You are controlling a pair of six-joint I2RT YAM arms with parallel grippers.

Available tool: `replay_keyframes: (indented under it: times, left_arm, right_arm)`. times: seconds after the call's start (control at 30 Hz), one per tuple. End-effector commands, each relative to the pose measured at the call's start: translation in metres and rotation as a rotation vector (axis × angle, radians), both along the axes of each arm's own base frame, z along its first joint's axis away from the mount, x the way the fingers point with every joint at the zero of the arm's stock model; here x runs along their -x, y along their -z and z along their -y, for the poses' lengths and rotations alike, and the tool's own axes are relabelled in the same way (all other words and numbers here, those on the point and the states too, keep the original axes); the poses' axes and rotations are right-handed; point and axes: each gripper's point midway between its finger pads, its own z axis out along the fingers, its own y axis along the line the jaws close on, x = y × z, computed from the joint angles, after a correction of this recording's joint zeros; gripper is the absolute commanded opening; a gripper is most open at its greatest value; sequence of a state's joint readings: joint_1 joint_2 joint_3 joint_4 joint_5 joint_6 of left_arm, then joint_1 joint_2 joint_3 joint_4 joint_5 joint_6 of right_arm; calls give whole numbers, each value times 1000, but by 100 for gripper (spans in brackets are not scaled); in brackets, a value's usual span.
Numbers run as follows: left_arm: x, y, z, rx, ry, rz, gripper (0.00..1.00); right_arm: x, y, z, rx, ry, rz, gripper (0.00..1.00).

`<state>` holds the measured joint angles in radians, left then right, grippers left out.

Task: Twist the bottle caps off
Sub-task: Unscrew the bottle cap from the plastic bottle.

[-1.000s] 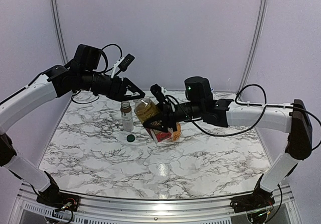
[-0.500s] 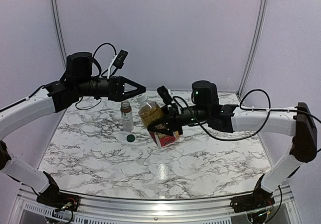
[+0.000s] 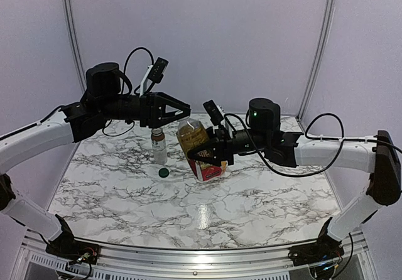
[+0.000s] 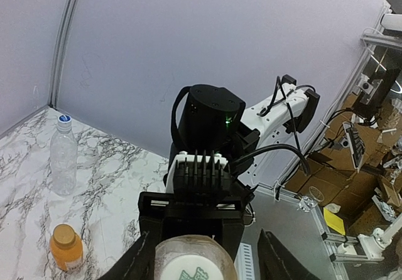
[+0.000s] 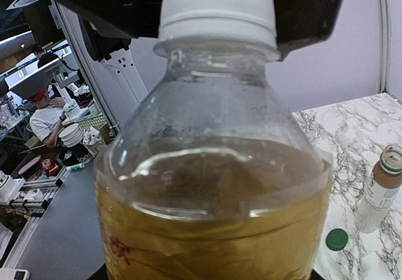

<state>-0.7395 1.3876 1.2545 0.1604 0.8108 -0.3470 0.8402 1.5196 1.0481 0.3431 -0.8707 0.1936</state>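
My right gripper (image 3: 206,156) pinches the amber tea bottle (image 3: 191,137) at its red label, holding it tilted. My left gripper (image 3: 186,113) is spread either side of its white cap (image 5: 217,7); whether the fingers touch it, I can't tell. The dark green cap (image 3: 163,172) lies on the table (image 3: 125,195).

The tea bottle (image 5: 213,192) fills the view, white cap (image 5: 217,10) on (amber liquid up to its shoulder). Right of it, on the table (image 5: 352,132), are a small uncapped bottle (image 5: 380,192) and a green cap (image 5: 336,239).
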Motion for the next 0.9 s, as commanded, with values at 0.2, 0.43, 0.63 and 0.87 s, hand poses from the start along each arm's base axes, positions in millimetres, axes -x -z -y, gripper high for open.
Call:
replay_keyframes:
  times: [0.2,0.43,0.63,0.87]
  left_arm:
    - [2,-16,5,43,24,41,42]
    - [1,-17,6,53,23,29,23]
    - [-11,-9,5,43,-52,-12,0]
    - [-31,3,3,31,-179,-114,0]
  right_arm:
    - [2,-14,5,-43,-4,18,35]
    - [1,-14,7,-40,8,23,35]
    - [-13,-12,10,4,95,47,34]
    - [-38,-10,14,88,242,110,33]
